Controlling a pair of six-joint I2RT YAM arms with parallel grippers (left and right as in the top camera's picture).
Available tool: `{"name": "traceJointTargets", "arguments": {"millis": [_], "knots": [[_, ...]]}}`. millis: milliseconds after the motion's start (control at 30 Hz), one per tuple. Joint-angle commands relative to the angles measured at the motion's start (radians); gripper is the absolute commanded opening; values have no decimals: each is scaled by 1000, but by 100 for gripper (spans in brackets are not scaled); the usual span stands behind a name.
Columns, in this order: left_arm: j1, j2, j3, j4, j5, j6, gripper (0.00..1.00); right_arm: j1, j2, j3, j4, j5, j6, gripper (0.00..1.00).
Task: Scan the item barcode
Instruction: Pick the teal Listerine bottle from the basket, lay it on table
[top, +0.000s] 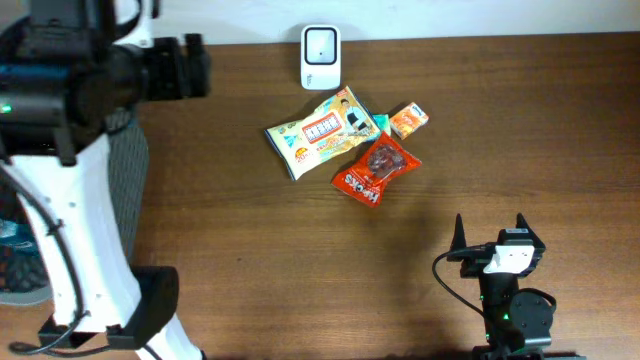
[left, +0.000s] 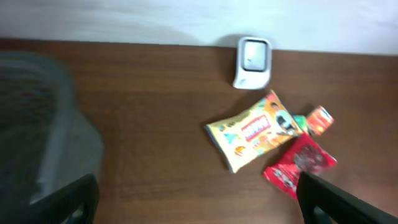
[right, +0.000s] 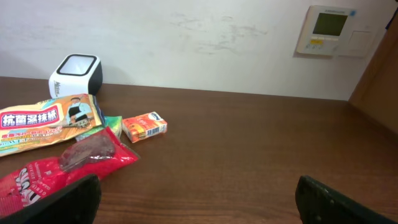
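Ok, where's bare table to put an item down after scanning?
Bare table right of the orange box; also the wide strip between the red packet and the right gripper, and left of the yellow packet. Crowded just below the scanner, where the four items bunch.

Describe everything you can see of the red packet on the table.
The red packet is a glossy, plastic-looking pouch with white lettering at one end and a clear window showing dark contents. It lies flat and diagonal on the brown wooden table, its lettered end toward the robot's side. Its far end meets a corner of the yellow packet; whether they overlap is unclear. The orange box sits just beyond it, seemingly not touching.
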Motion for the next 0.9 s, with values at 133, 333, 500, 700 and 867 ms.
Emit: {"name": "traceJointTargets", "arguments": {"millis": [133,333,500,700,867], "knots": [[319,-190,-167,-1,-54,-148,99,6,-6,-7,-5,8,1,98],[507,-254,-542,48,-190,-364,99,6,-6,-7,-5,8,1,99],[715,-247,-701,238,-191,-530,99,6,-6,-7,-5,8,1,98],[825,-245,-955,386,-243,-595,99,6,-6,-7,-5,8,1,98],[827,-232,-1062,557,-345,-595,99,6,-6,-7,-5,8,1,98]]}}
